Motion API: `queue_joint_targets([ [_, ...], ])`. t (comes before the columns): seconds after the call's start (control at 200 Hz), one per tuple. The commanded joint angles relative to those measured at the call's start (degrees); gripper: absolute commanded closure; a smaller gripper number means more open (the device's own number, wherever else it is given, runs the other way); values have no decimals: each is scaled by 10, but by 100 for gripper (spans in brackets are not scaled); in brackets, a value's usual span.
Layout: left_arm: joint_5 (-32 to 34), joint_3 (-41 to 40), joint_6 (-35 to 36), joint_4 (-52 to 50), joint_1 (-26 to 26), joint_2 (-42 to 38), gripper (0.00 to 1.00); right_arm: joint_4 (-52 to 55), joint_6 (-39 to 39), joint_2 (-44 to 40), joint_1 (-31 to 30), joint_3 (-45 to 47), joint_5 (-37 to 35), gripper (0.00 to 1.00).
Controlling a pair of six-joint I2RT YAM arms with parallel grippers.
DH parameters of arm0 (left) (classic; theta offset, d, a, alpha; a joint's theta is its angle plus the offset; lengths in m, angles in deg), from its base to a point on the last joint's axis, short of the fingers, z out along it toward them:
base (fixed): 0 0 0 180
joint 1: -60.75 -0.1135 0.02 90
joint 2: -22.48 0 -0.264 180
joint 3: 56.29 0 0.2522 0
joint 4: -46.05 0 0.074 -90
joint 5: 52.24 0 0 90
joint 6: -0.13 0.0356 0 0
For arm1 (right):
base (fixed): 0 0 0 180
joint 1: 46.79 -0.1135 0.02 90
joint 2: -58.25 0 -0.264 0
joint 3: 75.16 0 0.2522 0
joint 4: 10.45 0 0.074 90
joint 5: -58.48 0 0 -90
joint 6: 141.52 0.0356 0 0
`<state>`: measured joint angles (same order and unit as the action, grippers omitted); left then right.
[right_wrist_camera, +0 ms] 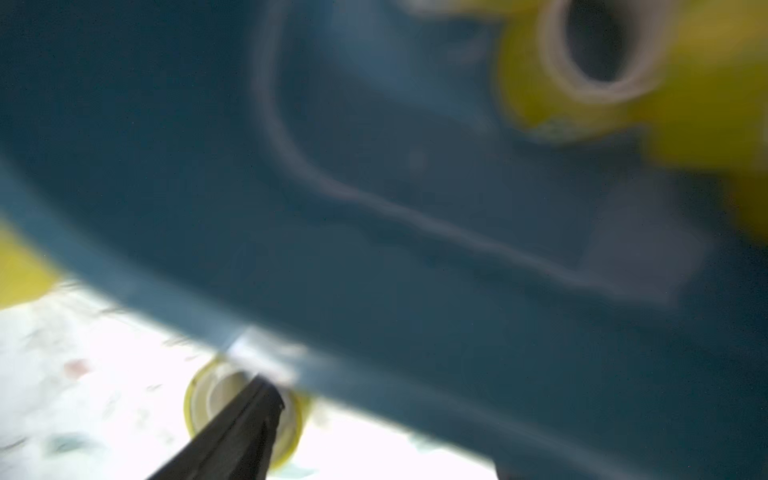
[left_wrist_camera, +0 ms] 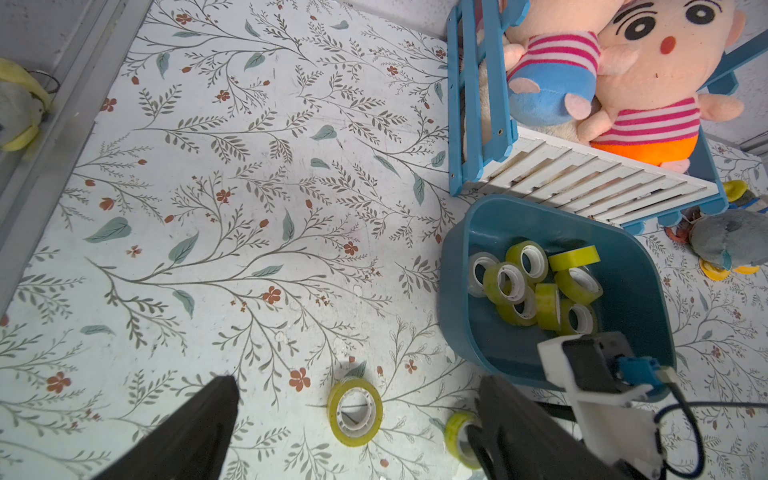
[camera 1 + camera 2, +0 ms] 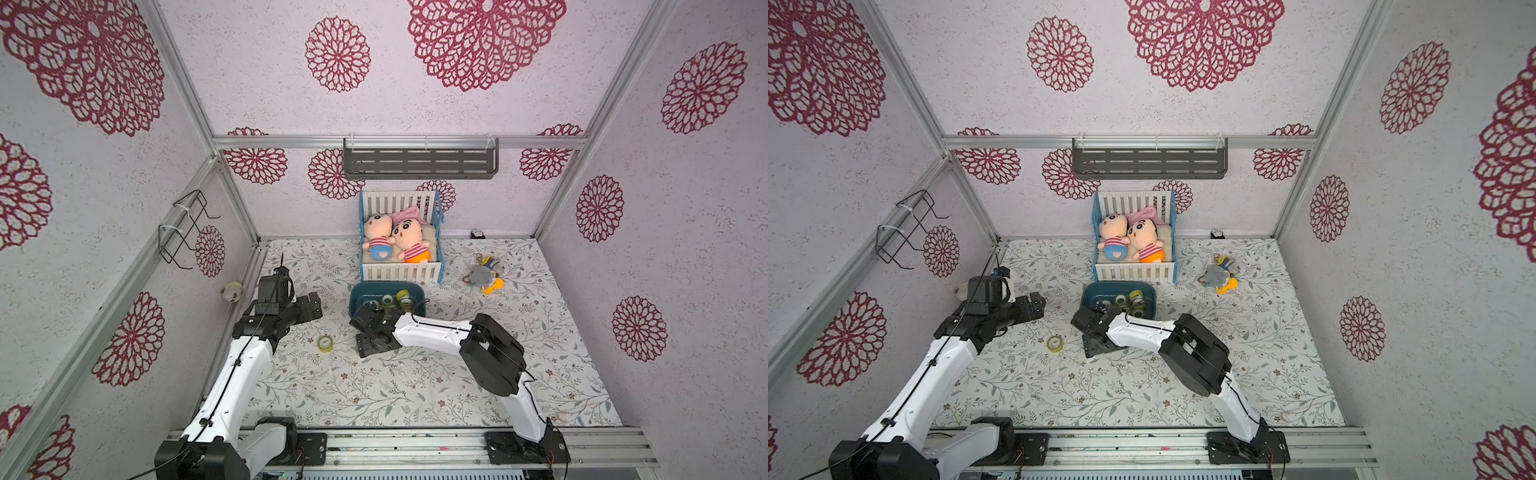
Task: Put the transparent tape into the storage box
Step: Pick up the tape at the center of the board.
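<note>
Surface: floral cloth covers the table, with pale walls printed in red rosettes around it.
Storage box: your storage box sits upright mid-table, just near of the toy crib.
Tape in box: about 8 yellowish rolls lie heaped inside it.
Tape on table: 1 tape roll lies flat on the cloth. It is left of the box and apart from it, left of the right gripper and near of the left gripper.
Second roll: a second roll is tipped up rather than flat, just near of the box's near-left corner.
Right gripper: it hangs at that same corner with its jaws spread wide. In the blurred right wrist view 1 finger crosses the second roll's core. You cannot tell whether it is inside the hole or only in front of it.
Left gripper: it hovers left of the box, jaws spread wide and holding nothing. In the left wrist view the flat roll shows on the cloth between its fingers.
Crib: 2 plush dolls lie in it.
Elsewhere: you have a grey slotted shelf on the far wall and a grey-and-yellow plush toy right of the crib.
</note>
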<state>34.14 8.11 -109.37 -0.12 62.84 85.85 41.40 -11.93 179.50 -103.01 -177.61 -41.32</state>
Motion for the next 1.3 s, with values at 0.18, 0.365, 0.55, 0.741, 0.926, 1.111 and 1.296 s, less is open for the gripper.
queue_joint_targets([
  [0.18,-6,4,7,7,-5,5,3,-3,-1,-88,37,114,-35,23],
  [0.365,-5,4,8,7,-5,7,3,-18,7,-113,37,149,-45,56],
  [0.55,-7,4,7,7,-5,10,3,-30,11,-137,37,159,-51,85],
  [0.741,-11,3,9,8,-5,11,3,-27,10,-179,37,163,-69,100],
  [0.926,-57,1,2,15,-2,21,3,-22,11,-236,39,169,-90,100],
  [1.111,-113,5,11,10,45,63,3,-41,3,-285,62,170,-69,100],
  [1.296,-124,8,24,2,112,69,3,-62,-12,-279,104,147,-50,100],
])
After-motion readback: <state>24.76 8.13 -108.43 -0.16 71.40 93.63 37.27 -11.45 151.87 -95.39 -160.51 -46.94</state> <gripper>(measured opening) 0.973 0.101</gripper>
